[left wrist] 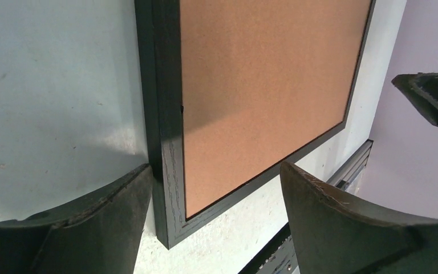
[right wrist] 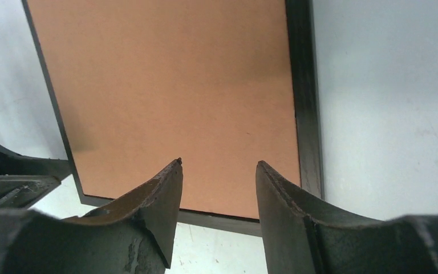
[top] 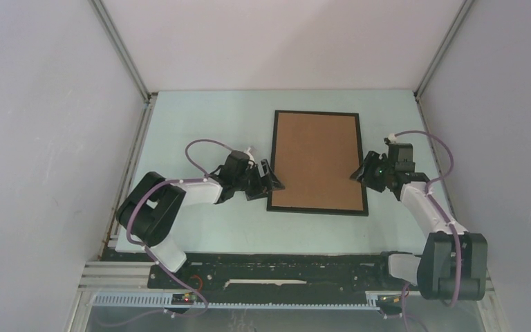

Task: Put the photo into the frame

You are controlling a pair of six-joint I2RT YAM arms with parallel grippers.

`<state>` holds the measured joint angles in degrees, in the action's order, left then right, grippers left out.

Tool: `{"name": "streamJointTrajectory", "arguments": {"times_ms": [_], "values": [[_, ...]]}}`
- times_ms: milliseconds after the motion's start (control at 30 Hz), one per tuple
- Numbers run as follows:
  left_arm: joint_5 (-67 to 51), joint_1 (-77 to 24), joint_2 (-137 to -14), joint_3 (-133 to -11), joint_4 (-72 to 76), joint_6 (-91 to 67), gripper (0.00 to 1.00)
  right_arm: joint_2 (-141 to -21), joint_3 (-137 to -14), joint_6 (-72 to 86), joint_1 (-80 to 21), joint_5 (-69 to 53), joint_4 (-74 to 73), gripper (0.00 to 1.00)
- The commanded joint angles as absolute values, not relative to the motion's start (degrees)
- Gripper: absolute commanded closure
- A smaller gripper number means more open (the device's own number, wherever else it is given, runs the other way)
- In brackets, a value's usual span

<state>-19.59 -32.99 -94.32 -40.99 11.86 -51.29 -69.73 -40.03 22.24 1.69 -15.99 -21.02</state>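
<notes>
Frame (top: 316,209) lies between left pincer (top: 268,178) and right pincer (top: 359,173).

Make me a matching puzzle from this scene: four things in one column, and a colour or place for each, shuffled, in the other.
1. frame
2. cardboard board
3. left gripper
4. right gripper

A. open, by the frame's right edge
B. black
C. brown, lying inside the frame
D. open, by the frame's left edge

Pairs: 1-B, 2-C, 3-D, 4-A.
</notes>
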Motion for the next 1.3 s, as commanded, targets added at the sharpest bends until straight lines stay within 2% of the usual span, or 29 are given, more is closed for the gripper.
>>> {"name": "streamJointTrajectory", "arguments": {"times_ms": [0,167,267,433,467,533,667,767,867,1000,1133,1267], "values": [[-19.80,-33.45,-95.02,-39.95,15.45,-51.90,0.15,-69.50,-40.87,22.00,1.02,-14.91,-15.43,0.42],[-19.15,-33.48,-94.66,-39.59,15.83,-51.42,0.15,-78.57,-42.08,22.25,1.38,-10.07,-14.53,0.39],[-19.91,-33.46,-94.30,-38.76,17.03,-51.02,0.15,-79.33,-42.66,22.19,1.50,-10.94,-16.37,0.37],[-19.30,-33.48,-91.85,-38.84,16.20,-49.51,0.11,-75.20,-42.55,22.20,3.35,-10.27,-19.64,0.21],[-19.29,-33.49,-91.62,-39.22,15.57,-49.47,0.11,-74.85,-42.54,22.09,4.05,-11.13,-19.23,0.15],[-21.85,-33.44,-92.69,-40.72,15.11,-49.89,0.10,-76.01,-42.64,22.02,6.03,-14.17,-17.61,0.11],[-27.06,-33.48,-96.53,-41.95,18.50,-53.59,0.10,-84.72,-44.84,22.71,8.07,-17.81,-16.20,0.10],[-28.00,-33.55,-97.04,-41.18,20.13,-55.31,0.10,-90.10,-45.42,24.08,5.87,-22.58,-14.64,0.12],[-29.01,-34.02,-95.44,-39.52,20.65,-56.21,0.10,-89.68,-43.50,25.20,2.34,-25.57,-14.49,0.13],[-27.83,-34.59,-88.93,-33.88,19.65,-56.20,0.10,-82.02,-36.41,28.74,1.08,-32.00,-10.98,0.14],[-23.43,-30.58,-81.11,-30.73,8.49,-51.12,0.10,-76.21,-36.55,27.46,3.11,-23.16,-12.15,0.11],[-16.37,-23.35,-76.69,-35.06,-4.04,-43.98,0.08,-80.70,-43.07,29.64,7.74,-21.70,-8.90,0.09]]}}
